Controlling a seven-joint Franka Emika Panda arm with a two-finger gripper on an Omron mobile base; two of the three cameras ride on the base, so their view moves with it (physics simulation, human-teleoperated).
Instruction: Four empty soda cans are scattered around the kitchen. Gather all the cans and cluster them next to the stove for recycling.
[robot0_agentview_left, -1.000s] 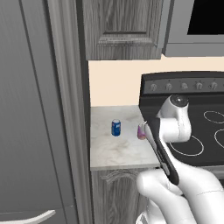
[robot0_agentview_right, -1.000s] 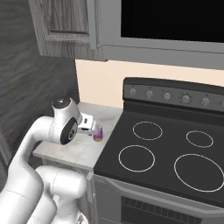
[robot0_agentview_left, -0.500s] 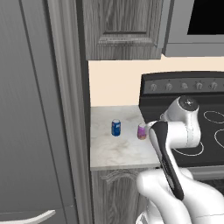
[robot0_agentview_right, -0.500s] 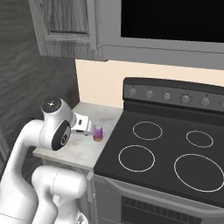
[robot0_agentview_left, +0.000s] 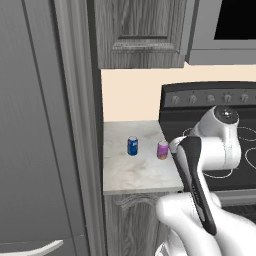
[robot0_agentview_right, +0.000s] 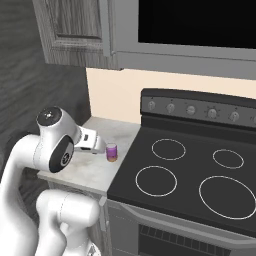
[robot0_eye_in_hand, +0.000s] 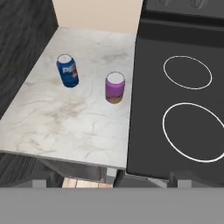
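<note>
Your arm has drawn back over the past second, leaving both cans standing untouched on the worktop (robot0_eye_in_hand: 78, 127). Your fingers (robot0_eye_in_hand: 109, 181) are spread wide and empty. The purple can (robot0_eye_in_hand: 115, 87) sits ahead of them, just beside the stove edge, with the blue can (robot0_eye_in_hand: 68, 70) further ahead and off to the side. I judge two cans delivered, two outstanding.

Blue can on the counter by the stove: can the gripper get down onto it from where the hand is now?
Probably yes. The blue can stands upright on the marble counter, apart from the purple can beside it, with bare counter around it. The hand view looks down on both from above, and nothing lies between.
</note>
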